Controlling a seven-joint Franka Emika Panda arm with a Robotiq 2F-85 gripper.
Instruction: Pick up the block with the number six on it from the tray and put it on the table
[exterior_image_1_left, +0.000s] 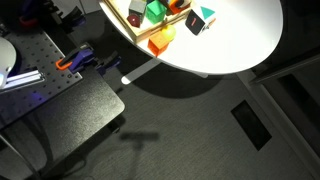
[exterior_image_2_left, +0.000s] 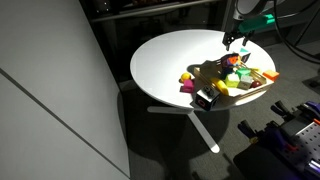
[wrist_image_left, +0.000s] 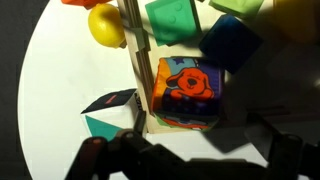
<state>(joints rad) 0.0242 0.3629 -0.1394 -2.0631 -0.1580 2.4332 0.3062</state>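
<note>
The red-orange block (wrist_image_left: 186, 88) with a cartoon print sits in a corner of the tan wooden tray (wrist_image_left: 135, 62); no number is legible. It also shows in an exterior view (exterior_image_1_left: 161, 38) at the tray's far corner. The tray (exterior_image_2_left: 262, 82) lies on the round white table (exterior_image_2_left: 175, 55) with several blocks in it. My gripper (exterior_image_2_left: 237, 41) hangs above the tray. In the wrist view its dark fingers (wrist_image_left: 190, 165) are spread wide and empty, just short of the block. The gripper is out of frame in the exterior view that shows the table from above.
A teal, black and white cube (wrist_image_left: 106, 112) stands on the table just outside the tray wall. A green cube (wrist_image_left: 176, 15), a blue cube (wrist_image_left: 231, 46) and a yellow piece (wrist_image_left: 105, 25) lie in the tray. Other pieces lie on the table (exterior_image_1_left: 240, 40) around the tray.
</note>
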